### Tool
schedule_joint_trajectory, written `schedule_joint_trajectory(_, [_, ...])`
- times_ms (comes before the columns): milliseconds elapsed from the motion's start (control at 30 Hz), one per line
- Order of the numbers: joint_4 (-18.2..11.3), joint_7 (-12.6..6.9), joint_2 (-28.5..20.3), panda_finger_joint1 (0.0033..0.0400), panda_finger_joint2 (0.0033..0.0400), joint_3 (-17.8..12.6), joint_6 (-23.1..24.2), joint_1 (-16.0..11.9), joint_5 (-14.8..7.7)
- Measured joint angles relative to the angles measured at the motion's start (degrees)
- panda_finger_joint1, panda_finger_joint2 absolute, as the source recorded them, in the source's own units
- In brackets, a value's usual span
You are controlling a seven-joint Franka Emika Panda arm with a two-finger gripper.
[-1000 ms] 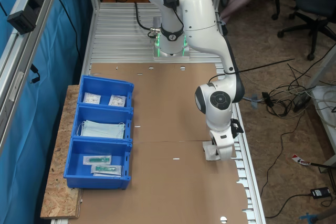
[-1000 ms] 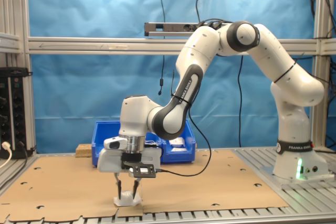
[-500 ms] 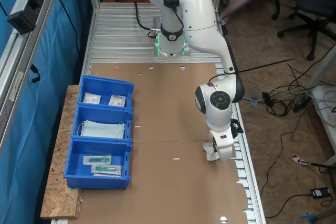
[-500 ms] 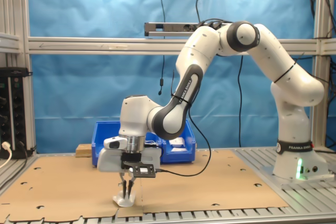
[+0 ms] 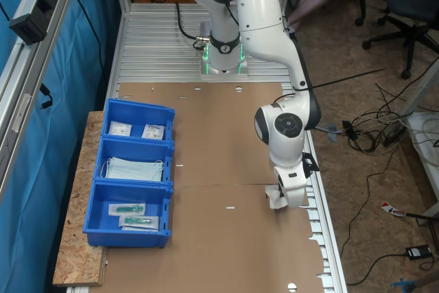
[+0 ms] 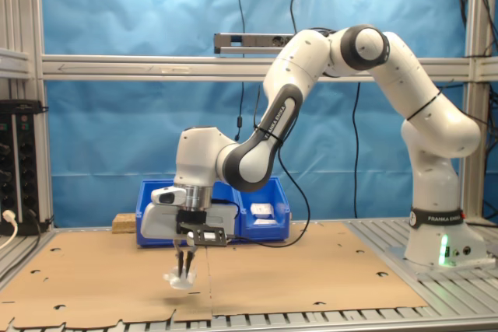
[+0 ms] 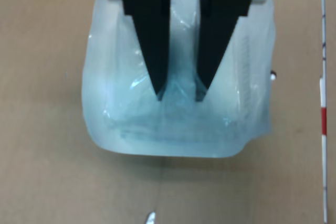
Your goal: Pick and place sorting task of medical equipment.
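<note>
Pincer (image 6: 185,271) clamped on the white packet (image 7: 178,103), lifted just clear of the bench (image 6: 101,281); the carry to the blue bins (image 5: 130,173), two similar packets inside, remains.

We see the bins (image 5: 134,180) in a row of three at the first exterior view's left, at the edge of the cardboard (image 5: 212,142) that covers the table. The far bin holds two packets (image 5: 136,130), the middle one a mask (image 5: 134,169), the near one two long packets (image 5: 130,214). The gripper (image 6: 185,271) hangs above the cardboard near the first exterior view's right edge, well apart from the bins, with a packet (image 7: 176,103) pinched between its fingers (image 7: 149,51), off the cardboard. The arm's base (image 5: 222,60) stands behind the cardboard.
</note>
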Motion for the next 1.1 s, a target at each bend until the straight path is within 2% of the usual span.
schedule_joint_trajectory(467, [-0.1, 0.00, -10.4, 0.0035, 0.0035, -2.0, -6.9, -1.9, 0.0])
schedule_joint_trajectory(700, [-0.7, 0.02, -15.3, 0.0035, 0.0035, -4.6, -11.2, -4.1, 0.0])
schedule_joint_trajectory(900, [-3.5, 0.20, -20.1, 0.0035, 0.0035, -8.4, -15.7, -6.7, 0.0])
schedule_joint_trajectory(1100, [-8.0, 0.22, -24.9, 0.0035, 0.0035, -12.3, -18.6, -8.5, 0.0])
